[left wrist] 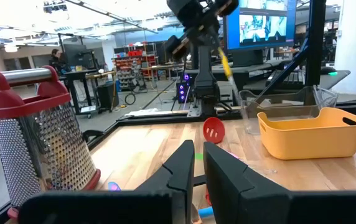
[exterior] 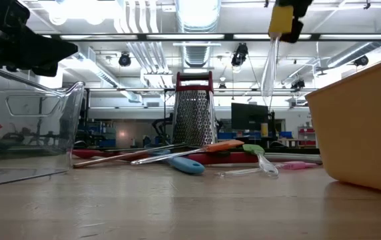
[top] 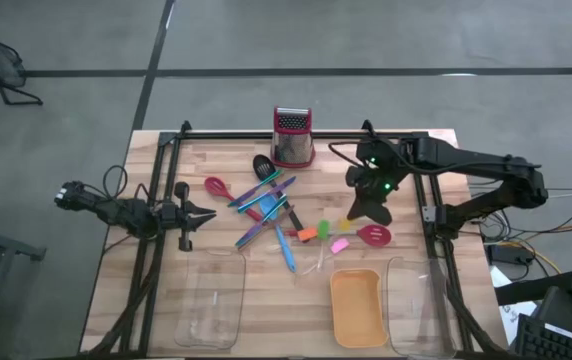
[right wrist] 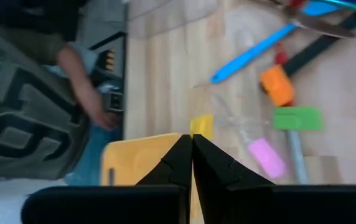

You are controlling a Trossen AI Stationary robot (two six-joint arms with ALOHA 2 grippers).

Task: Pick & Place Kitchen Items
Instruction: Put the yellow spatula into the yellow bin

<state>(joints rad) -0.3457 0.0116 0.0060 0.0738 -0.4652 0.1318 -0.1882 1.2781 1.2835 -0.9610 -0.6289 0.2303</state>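
Observation:
My right gripper [top: 371,212] is raised above the table's right middle, shut on a utensil with a yellow head [exterior: 284,19] and a clear handle [exterior: 268,67]. Below it lie a red slotted spatula [top: 374,235], pink [top: 339,245], green [top: 323,229] and orange [top: 308,235] pieces, and a blue spatula [top: 284,247]. A pile of blue, purple and green sticks [top: 264,206], a red spoon [top: 216,187] and a black slotted spoon [top: 263,165] lie flat at mid-table. My left gripper [top: 204,213] waits at the left, slightly open and empty, its fingers level just above the table. My right gripper pinches the utensil's yellow head [right wrist: 201,124] between its two fingers, which point down from above. The clear handle [left wrist: 237,93] hangs below the fingers, slightly tilted. The whole utensil is lifted clear of the table.
A metal grater with a red top [top: 292,136] stands at the far middle. An orange tray [top: 357,306] sits at the near edge between two clear trays [top: 212,300] [top: 412,306]. A person [right wrist: 35,93] stands beyond the table's near edge.

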